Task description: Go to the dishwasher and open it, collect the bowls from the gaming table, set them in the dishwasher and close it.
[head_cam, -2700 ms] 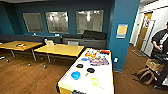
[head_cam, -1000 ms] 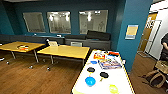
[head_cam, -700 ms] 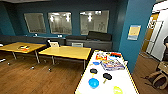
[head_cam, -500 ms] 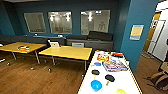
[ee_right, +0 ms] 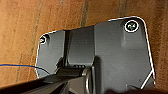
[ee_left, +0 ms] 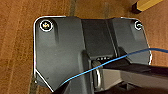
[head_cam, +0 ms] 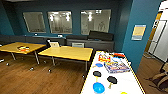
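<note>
Two square yellow wood-topped tables (head_cam: 65, 53) stand side by side at the left and middle of the room, the farther-left one (head_cam: 21, 47) carrying a small heap of red and dark items that are too blurred to name. Brown plank floor (head_cam: 37, 77) lies open in front of them, with wide room between their legs and the near edge of the head view. Behind them a dark bench (head_cam: 90, 43) runs along a blue wall with three windows (head_cam: 63, 22).

Right of the yellow tables stands the long narrow gaming table with a white top and yellowish edge (head_cam: 130, 82), running away from the camera. On it lie two flat black round paddles (head_cam: 97, 73), the second (head_cam: 112, 79) beside the first, one colourful game box (head_cam: 116, 66), and one small round blue plastic bowl (head_cam: 98, 87) near the closest end. One yellow-green bowl (head_cam: 123, 93) just shows at the lower edge of the view. Farther right, a blue wall corner bears one pale notice (head_cam: 138, 32), and a doorway opens beyond it.

Both wrist views look down on plank floor; whether either gripper is spread or pressed together cannot be told.
</note>
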